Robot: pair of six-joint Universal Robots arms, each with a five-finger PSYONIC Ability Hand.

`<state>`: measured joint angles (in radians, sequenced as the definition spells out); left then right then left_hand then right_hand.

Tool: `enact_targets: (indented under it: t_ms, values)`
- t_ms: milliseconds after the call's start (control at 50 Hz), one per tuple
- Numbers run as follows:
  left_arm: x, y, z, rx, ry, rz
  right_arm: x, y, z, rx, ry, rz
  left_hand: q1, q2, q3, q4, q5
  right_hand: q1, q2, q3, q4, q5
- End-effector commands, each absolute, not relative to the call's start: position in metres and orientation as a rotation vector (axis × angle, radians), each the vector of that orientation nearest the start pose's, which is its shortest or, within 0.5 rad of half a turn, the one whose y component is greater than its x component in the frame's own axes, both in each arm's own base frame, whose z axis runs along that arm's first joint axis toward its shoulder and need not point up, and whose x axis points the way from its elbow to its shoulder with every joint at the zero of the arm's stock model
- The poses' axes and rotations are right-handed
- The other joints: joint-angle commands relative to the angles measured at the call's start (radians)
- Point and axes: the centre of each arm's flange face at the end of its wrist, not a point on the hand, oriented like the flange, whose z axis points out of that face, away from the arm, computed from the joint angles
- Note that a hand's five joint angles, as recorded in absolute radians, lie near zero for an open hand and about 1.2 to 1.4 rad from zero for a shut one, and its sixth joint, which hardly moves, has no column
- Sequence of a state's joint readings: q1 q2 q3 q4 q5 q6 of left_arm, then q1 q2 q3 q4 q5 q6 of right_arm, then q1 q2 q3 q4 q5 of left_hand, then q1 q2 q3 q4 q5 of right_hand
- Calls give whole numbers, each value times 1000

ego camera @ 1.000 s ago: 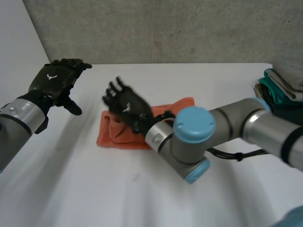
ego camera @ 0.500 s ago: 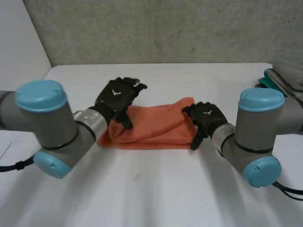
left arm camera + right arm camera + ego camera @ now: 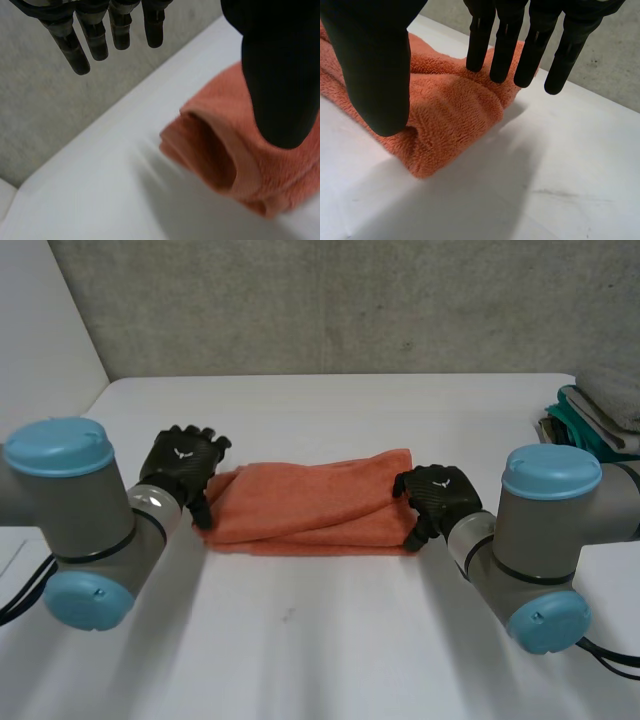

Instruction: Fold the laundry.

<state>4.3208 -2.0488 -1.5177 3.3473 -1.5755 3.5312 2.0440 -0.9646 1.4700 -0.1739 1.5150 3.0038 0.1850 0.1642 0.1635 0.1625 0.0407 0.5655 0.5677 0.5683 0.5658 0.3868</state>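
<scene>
An orange towel (image 3: 310, 505), folded into a long band, lies across the middle of the white table (image 3: 330, 640). My left hand (image 3: 180, 465) sits at its left end, fingers straight and open. In the left wrist view the thumb (image 3: 280, 75) hangs over the towel's (image 3: 250, 165) open fold, while the fingers (image 3: 90, 45) stay off the cloth. My right hand (image 3: 437, 495) is at the towel's right end. In its wrist view the straight fingers (image 3: 505, 45) reach down onto the top of the towel (image 3: 445, 105), and the thumb (image 3: 375, 65) stands at its near side.
A stack of folded clothes (image 3: 590, 430), teal and grey, sits at the table's right edge. A grey wall (image 3: 330, 300) runs behind the table. The table's left edge (image 3: 100, 390) lies just beyond my left hand.
My right hand drew back from the towel's left end to its right end and its fingers have come closer in. My left hand came down at the left end.
</scene>
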Motion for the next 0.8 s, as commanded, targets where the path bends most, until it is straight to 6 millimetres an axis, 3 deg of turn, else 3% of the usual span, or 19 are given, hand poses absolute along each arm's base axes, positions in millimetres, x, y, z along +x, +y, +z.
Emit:
enact_targets:
  t_ms: [20, 160, 400, 440, 480, 560, 640, 660, 740, 800]
  values:
    - [-264, -285, 200, 910, 2222, -2071, 293, -273, 145, -717, 2282, -1675, -11, 10, 11, 12, -41, 158, 156, 155, 158, 162]
    - [-263, -279, 208, 927, 2204, -2110, 293, -267, 144, -736, 2284, -1648, -11, 10, 11, 12, -41, 161, 159, 158, 161, 165]
    - [-265, -271, 201, 950, 2244, -2099, 305, -275, 118, -768, 2277, -1625, -11, 10, 11, 12, -41, 190, 188, 187, 190, 194]
    - [-265, -271, 200, 949, 2245, -2106, 307, -279, 115, -762, 2269, -1647, -11, 10, 11, 12, -41, 406, 404, 404, 406, 411]
    - [-265, -271, 200, 945, 2245, -2111, 306, -282, 116, -751, 2262, -1669, -11, 10, 11, 12, -41, 793, 791, 790, 793, 797]
    - [-264, -271, 201, 933, 2245, -2126, 296, -285, 119, -712, 2297, -1713, -11, 10, 11, 12, -41, 831, 829, 828, 830, 835]
    - [-264, -271, 203, 923, 2243, -2137, 276, -285, 144, -699, 2295, -1807, -11, 10, 11, 12, -41, 831, 829, 828, 830, 835]
    - [-263, -271, 205, 916, 2240, -2145, 264, -288, 155, -711, 2294, -1855, -11, 10, 11, 12, -41, 831, 829, 828, 830, 835]
    - [-262, -270, 209, 904, 2239, -2157, 239, -291, 162, -815, 2330, -1893, -11, 10, 11, 12, -41, 831, 829, 828, 830, 835]
    - [-261, -270, 211, 893, 2242, -2162, 231, -293, 168, -901, 2327, -1921, -11, 10, 11, 12, -41, 831, 829, 828, 830, 835]
